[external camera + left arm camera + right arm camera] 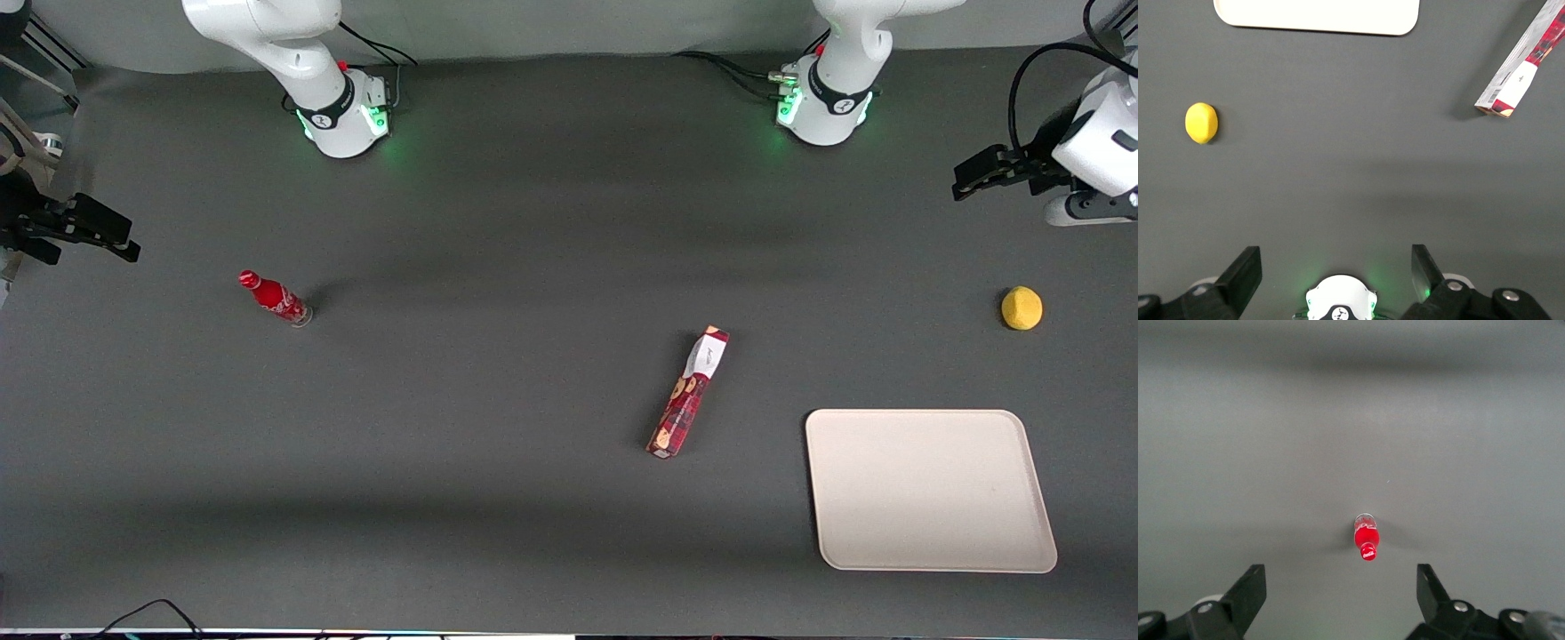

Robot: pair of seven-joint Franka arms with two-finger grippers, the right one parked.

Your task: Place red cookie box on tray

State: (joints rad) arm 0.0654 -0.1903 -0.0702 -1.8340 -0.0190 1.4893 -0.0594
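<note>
The red cookie box (pixel 689 391) lies flat on the dark table, its white-label end pointing away from the front camera; the wrist view shows that end of the red cookie box (pixel 1528 63). The cream tray (pixel 929 489) lies beside it, toward the working arm's end and nearer the front camera, with nothing on it; one edge of the tray (pixel 1318 17) shows from the wrist. My left arm's gripper (pixel 965 178) hangs above the table at the working arm's end, farther from the camera than both and well apart from them. The gripper (pixel 1335 263) is open and holds nothing.
A yellow lemon (pixel 1021 308) sits between the gripper and the tray, also seen as the lemon (pixel 1201 123) from the wrist. A small red bottle (pixel 276 298) stands toward the parked arm's end. The working arm's white base (pixel 827 102) stands at the table's back edge.
</note>
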